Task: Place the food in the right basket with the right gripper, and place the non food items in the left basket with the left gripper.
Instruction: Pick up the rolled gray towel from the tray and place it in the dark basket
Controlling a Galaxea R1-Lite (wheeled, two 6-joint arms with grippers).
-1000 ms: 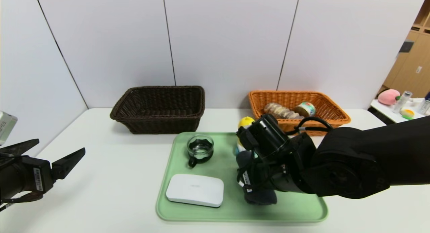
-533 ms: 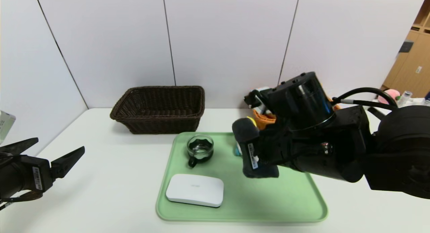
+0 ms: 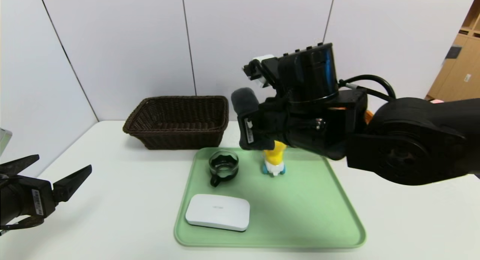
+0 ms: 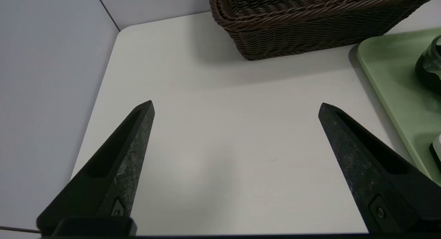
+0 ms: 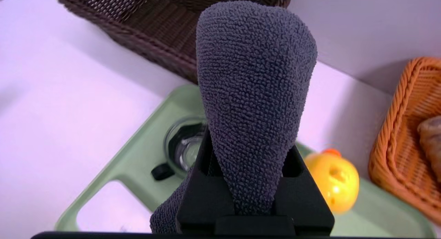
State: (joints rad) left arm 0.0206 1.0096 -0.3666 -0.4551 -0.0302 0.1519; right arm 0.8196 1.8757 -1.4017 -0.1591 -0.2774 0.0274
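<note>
My right gripper [image 3: 258, 130] is shut on the rolled dark grey cloth [image 3: 245, 101] and holds it high over the tray's far edge, near the dark brown left basket [image 3: 176, 121]. In the right wrist view the cloth [image 5: 255, 94] stands up between the jaws. The yellow duck toy [image 3: 273, 160], the glass cup [image 3: 224, 165] and the flat white box [image 3: 217, 212] sit on the tray. The orange-tan right basket [image 5: 396, 146] holds the bread roll [image 5: 430, 135]; the tin is hidden. My left gripper [image 3: 63, 163] is open and empty at the table's left edge.
The green tray [image 3: 300, 215] lies at the table's front middle. My right arm hides most of the orange-tan basket in the head view. White wall panels stand right behind both baskets. A wooden shelf [image 3: 461, 76] stands far right.
My right gripper has lifted the grey cloth off the tray and carried it up and left toward the dark basket, uncovering the duck. The left gripper has stayed put.
</note>
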